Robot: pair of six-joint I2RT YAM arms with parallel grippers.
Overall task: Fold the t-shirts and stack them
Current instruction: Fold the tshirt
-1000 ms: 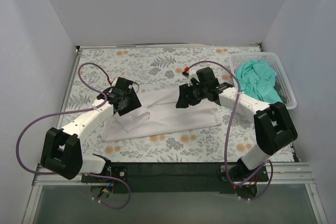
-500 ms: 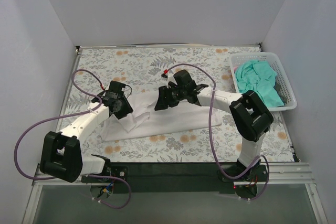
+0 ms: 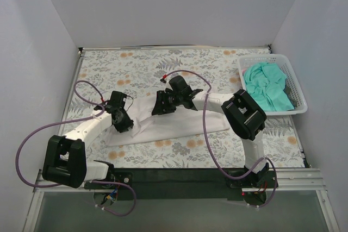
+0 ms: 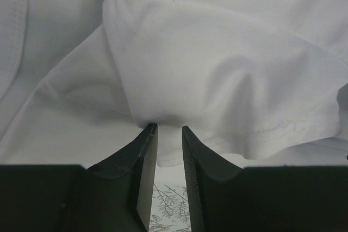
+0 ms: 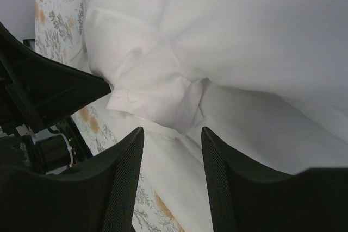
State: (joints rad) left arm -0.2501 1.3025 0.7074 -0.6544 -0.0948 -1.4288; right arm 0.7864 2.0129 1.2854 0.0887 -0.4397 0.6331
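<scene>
The white t-shirt (image 3: 185,120) lies folded into a long strip across the middle of the table. My left gripper (image 3: 124,123) is low at its left end. In the left wrist view the left gripper (image 4: 168,127) shows a narrow gap, and a bulging fold of the white t-shirt (image 4: 217,69) touches its tips. My right gripper (image 3: 156,108) hovers over the strip's upper left part. It stands open (image 5: 171,130) above the white t-shirt (image 5: 261,36), just short of a folded sleeve (image 5: 155,99). The teal-green t-shirt (image 3: 266,85) lies crumpled in the basket.
A white lattice basket (image 3: 261,57) stands at the back right by the wall. The flowered table cover (image 3: 163,63) reaches the walls on three sides. Purple cables loop from both arms. The left arm's dark body (image 5: 32,96) sits close beside my right gripper.
The right arm has swept left along the shirt toward the left gripper. The left gripper slid slightly left and lower, and its jaws have narrowed onto the fold.
</scene>
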